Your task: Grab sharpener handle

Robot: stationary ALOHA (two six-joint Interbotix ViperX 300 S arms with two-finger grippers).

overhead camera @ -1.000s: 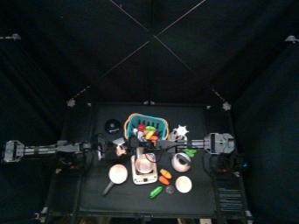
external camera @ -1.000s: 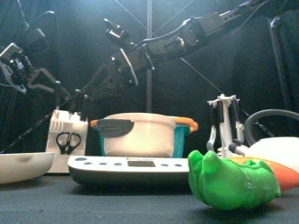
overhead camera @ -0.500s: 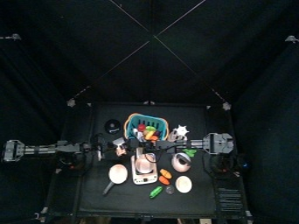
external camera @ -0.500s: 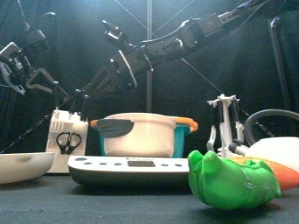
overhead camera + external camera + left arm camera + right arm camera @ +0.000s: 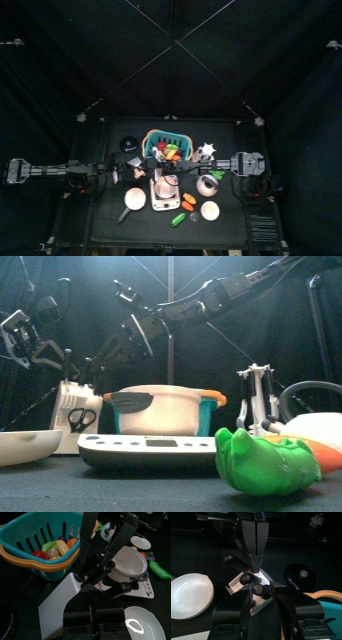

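Observation:
The sharpener point(image 5: 238, 587) is in a small white knife block, its black handle point(image 5: 258, 589) on top. The block stands at the table's left, white in the front view point(image 5: 76, 408) and beside the teal basket in the left wrist view point(image 5: 60, 602). My right gripper point(image 5: 263, 596) has reached across the table and is open, one jaw on each side of the black handle. My left gripper point(image 5: 93, 594) is shut. Its tips point(image 5: 252, 561) meet just above the block's top; whether they touch it I cannot tell.
A teal basket point(image 5: 27, 549) of toy vegetables stands behind the sharpener. A white frying pan lies near it. A pot point(image 5: 160, 406) sits on a white toy stove mid-table, with a green toy pepper point(image 5: 267, 461) and a rack of hanging utensils to the right.
My right gripper's jaws have drawn closer together around the handle. The left arm has shifted slightly in the front view; its gripper stays shut.

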